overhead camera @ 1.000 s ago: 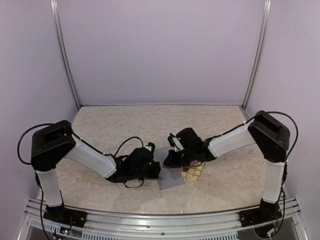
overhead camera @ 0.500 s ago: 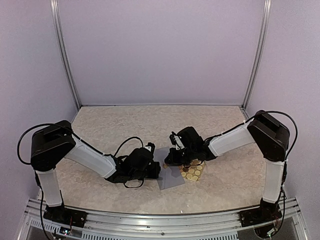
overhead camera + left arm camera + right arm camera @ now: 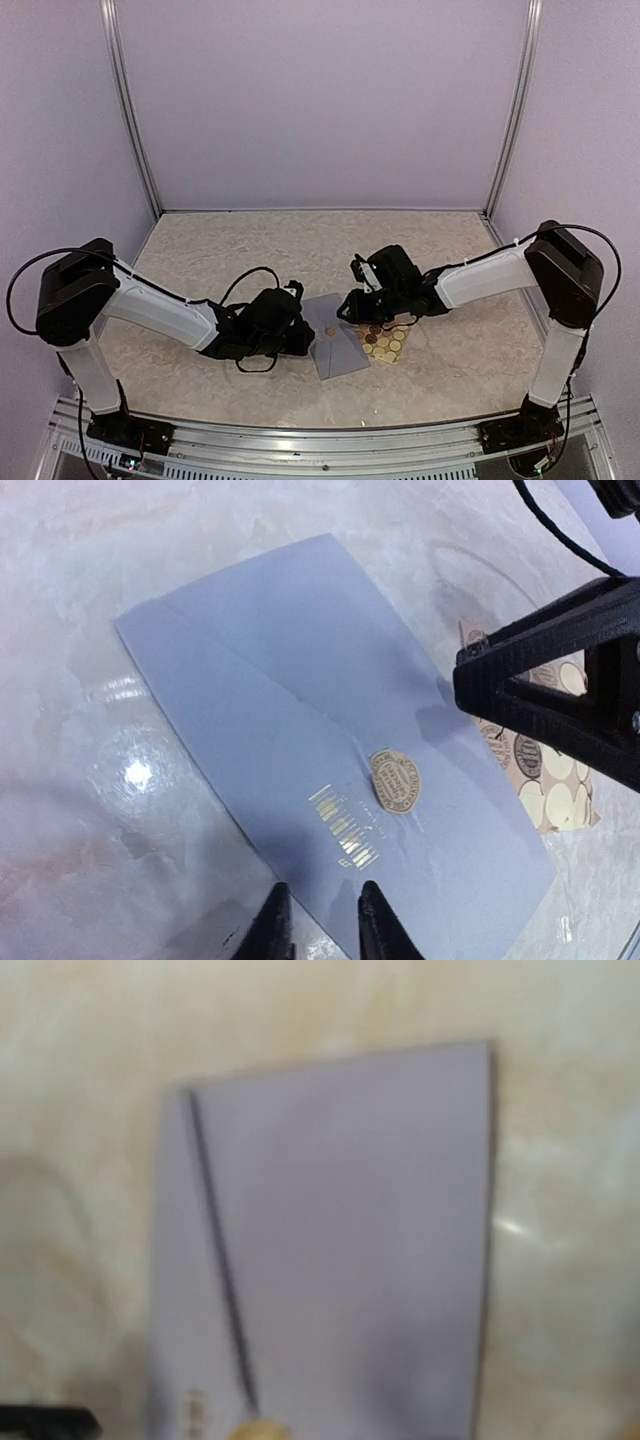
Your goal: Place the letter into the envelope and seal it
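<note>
The grey-lavender envelope (image 3: 338, 345) lies flat on the table with its flap folded down. A round tan sticker (image 3: 396, 780) sits on the flap's tip, next to the faint gold ornament (image 3: 342, 828). No letter is in sight. My left gripper (image 3: 320, 925) hovers at the envelope's near-left edge (image 3: 303, 338), fingers a small gap apart, holding nothing. My right gripper (image 3: 347, 308) is above the envelope's far-right side; it appears as a black wedge (image 3: 545, 695) in the left wrist view. The blurred right wrist view shows the envelope (image 3: 340, 1240) and the sticker (image 3: 262, 1430), and a black tip of my own gripper at the edge.
A tan sheet of round stickers (image 3: 385, 342) lies partly under the envelope's right edge, also visible in the left wrist view (image 3: 560, 780). Purple walls and metal posts enclose the marble table (image 3: 250, 250). A black cable (image 3: 560, 530) hangs from the right arm.
My right gripper has pulled back to the right off the envelope, uncovering the sticker on the flap. My left arm has drawn back to the left.
</note>
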Available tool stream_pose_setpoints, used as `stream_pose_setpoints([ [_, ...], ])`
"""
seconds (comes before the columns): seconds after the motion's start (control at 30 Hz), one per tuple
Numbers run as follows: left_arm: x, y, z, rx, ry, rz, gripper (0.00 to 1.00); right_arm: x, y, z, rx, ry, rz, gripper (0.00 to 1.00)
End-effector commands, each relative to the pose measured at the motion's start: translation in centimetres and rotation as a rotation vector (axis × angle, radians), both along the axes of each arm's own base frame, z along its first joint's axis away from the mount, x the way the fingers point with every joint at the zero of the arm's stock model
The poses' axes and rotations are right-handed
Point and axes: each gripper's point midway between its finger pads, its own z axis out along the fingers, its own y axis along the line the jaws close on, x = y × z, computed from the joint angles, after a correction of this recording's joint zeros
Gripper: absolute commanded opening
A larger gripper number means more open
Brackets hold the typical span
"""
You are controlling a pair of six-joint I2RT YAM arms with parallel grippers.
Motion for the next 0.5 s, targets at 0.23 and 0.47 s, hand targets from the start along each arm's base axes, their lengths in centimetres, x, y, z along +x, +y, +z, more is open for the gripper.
stream_pose_setpoints([
  [0.23,5.0,5.2,9.8,-0.003,-0.205,0.122,0.81,2.3,-4.8,8.8,-0.050,-0.288,-0.032,0.83],
  [0.47,11.2,17.4,12.3,0.063,-0.329,0.359,0.92,6.0,-12.7,8.6,-0.161,-0.393,-0.140,0.95],
])
